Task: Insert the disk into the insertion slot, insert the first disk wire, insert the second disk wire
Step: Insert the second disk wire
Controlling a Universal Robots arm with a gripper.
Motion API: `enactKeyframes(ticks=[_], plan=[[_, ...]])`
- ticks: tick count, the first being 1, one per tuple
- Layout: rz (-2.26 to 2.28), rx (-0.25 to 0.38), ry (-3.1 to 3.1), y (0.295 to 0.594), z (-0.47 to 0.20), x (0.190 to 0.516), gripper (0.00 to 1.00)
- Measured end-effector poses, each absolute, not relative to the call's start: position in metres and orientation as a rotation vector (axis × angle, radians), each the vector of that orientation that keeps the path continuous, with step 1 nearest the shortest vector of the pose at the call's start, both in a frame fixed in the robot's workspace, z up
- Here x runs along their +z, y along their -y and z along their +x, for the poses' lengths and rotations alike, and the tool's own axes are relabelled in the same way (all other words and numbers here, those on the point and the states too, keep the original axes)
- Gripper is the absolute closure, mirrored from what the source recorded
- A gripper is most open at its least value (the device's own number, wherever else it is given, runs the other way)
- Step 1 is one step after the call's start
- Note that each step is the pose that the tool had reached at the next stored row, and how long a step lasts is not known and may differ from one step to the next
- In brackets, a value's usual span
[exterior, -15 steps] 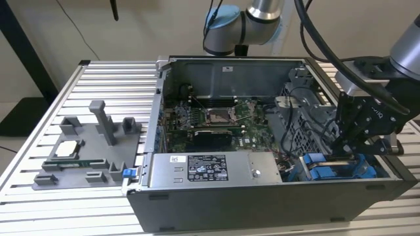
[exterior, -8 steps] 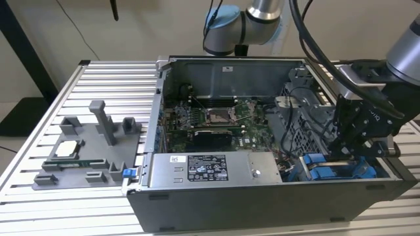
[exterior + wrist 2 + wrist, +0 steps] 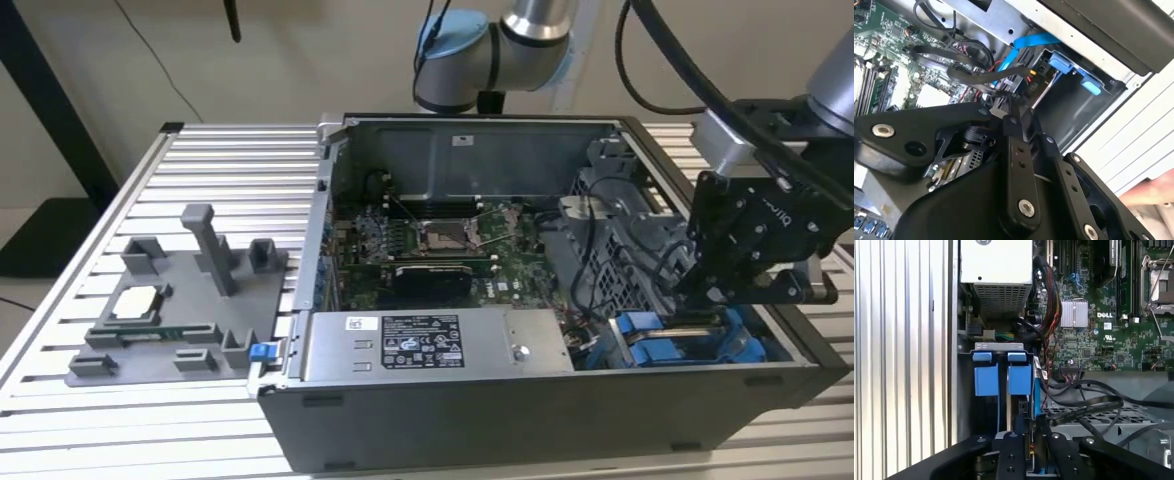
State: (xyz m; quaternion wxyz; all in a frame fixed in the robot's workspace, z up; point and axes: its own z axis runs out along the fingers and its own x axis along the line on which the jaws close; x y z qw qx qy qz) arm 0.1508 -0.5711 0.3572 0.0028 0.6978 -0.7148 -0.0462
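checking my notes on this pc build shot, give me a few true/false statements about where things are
1. The claw hangs over the blue-fitted drive cage at the exterior view's right of the case. True.
2. The computer case has its side panel on. False: it is open, with the motherboard showing.
3. A grey fixture sits on the slatted table, outside the case, at the exterior view's left. True.
4. The power supply with its label lies on the table outside the case. False: it sits inside the case, along its near edge.
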Motion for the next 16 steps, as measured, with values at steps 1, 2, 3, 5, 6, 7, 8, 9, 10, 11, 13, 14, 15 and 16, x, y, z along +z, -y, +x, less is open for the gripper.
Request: enactKeyframes(ticks=[1,2,3,5,6,7,8,9,10,11,13,14,15,16], plan=[[2.188,-0.145,2.242,0.571,0.151,0.360,0.00],[2.188,-0.145,2.242,0.571,0.151,0.363,0.00],[2.188,-0.145,2.242,0.571,0.151,0.366,0.00],[2.188,-0.145,2.242,0.571,0.151,0.373,0.00],[2.188,-0.145,2.242,0.571,0.151,0.376,0.00],[2.188,-0.145,2.242,0.571,0.151,0.378,0.00],[2.188,-0.145,2.242,0.571,0.151,0.380,0.00],[2.188,-0.145,2.242,0.571,0.151,0.382,0.00],[2.188,-0.145,2.242,0.571,0.151,0.383,0.00],[2.188,-0.145,2.242,0.571,0.151,0.383,0.00],[2.188,-0.145,2.242,0.571,0.151,0.383,0.00],[2.188,-0.145,2.242,0.571,0.151,0.383,0.00],[2.188,-0.145,2.242,0.571,0.151,0.384,0.00],[2.188,-0.145,2.242,0.571,0.151,0.384,0.00]])
